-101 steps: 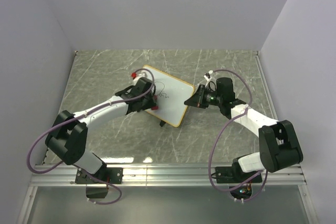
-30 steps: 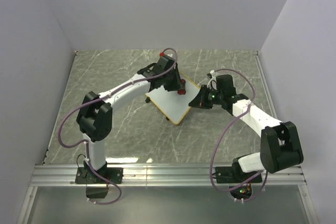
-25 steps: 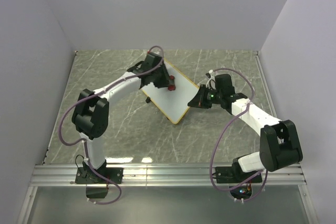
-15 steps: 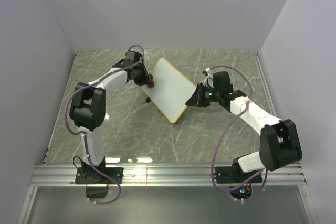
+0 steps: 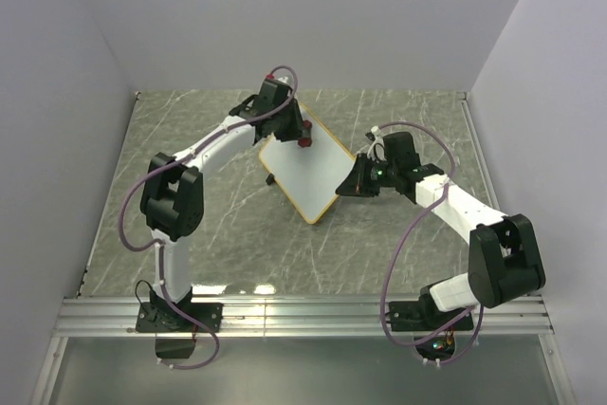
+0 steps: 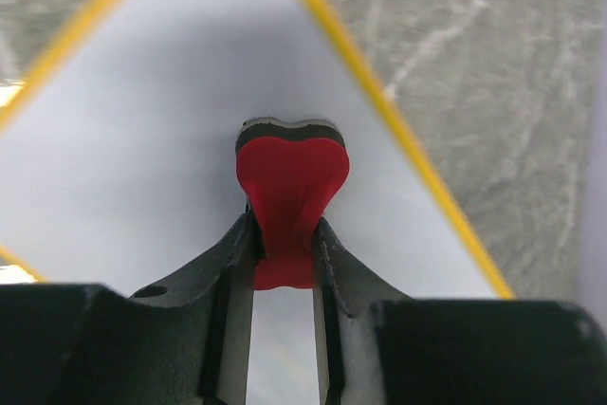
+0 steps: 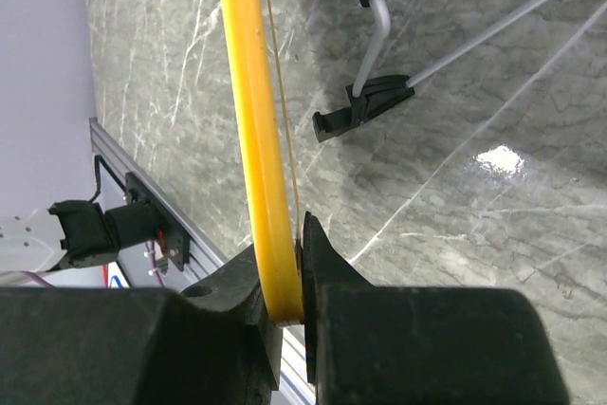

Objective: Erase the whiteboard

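The whiteboard [image 5: 311, 169], white with a yellow frame, is held tilted off the table and its face shows no marks. My right gripper [image 5: 357, 179] is shut on its right corner; in the right wrist view the yellow frame edge [image 7: 248, 92] runs up from between the jaws [image 7: 289, 277]. My left gripper [image 5: 296, 134] is shut on the red bow-shaped eraser [image 5: 304, 140] at the board's upper corner. In the left wrist view the eraser [image 6: 289, 182] presses on the white board face [image 6: 142, 158].
The board's wire stand with black feet [image 7: 362, 106] hangs below it over the grey marble table [image 5: 199, 225]. White walls close in the left, back and right. A metal rail [image 5: 303, 315] runs along the near edge.
The scribble seen earlier on the board is gone. My left gripper swept the eraser across the board, out to its left edge, and is now back at the upper corner. The right gripper keeps holding the board.
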Robot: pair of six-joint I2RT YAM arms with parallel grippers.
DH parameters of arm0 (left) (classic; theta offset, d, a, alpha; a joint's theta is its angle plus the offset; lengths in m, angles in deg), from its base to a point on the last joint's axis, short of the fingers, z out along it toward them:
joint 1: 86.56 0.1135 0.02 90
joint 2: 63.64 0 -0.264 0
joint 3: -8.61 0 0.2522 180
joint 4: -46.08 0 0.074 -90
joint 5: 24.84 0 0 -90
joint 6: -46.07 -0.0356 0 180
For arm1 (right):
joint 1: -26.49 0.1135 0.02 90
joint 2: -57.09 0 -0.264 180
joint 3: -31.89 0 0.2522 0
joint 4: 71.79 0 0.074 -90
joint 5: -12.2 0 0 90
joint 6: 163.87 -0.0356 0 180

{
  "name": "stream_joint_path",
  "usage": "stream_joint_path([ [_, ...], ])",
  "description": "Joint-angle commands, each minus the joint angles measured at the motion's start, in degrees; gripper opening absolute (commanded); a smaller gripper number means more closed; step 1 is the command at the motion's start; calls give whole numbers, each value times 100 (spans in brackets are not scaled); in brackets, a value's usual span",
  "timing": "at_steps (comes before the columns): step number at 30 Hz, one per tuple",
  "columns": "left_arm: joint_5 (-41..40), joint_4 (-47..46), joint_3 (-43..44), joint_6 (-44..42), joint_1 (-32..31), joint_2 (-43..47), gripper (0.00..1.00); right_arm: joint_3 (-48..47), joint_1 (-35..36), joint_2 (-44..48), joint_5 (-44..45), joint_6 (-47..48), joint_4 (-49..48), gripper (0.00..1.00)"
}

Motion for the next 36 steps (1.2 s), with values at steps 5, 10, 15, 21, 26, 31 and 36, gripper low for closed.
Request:
stream_joint_path([
  [5,318,-375,-448,531,-700,265,0,23,130,-71,35,515,158,0],
  [10,159,-322,-640,627,-471,432,0,84,138,26,35,515,149,0],
  [15,-131,-173,-729,540,-296,756,0,128,138,96,131,559,237,0],
  [21,-228,-76,-721,460,30,1213,0,102,138,202,290,594,325,38],
  [26,-201,-172,-852,539,39,1399,0,-56,130,255,395,629,500,41],
  [31,-385,-129,-1054,522,48,1601,0,-451,129,430,562,752,825,55],
  [36,-579,-102,-1431,522,231,1970,0,-557,121,667,641,726,958,73],
])
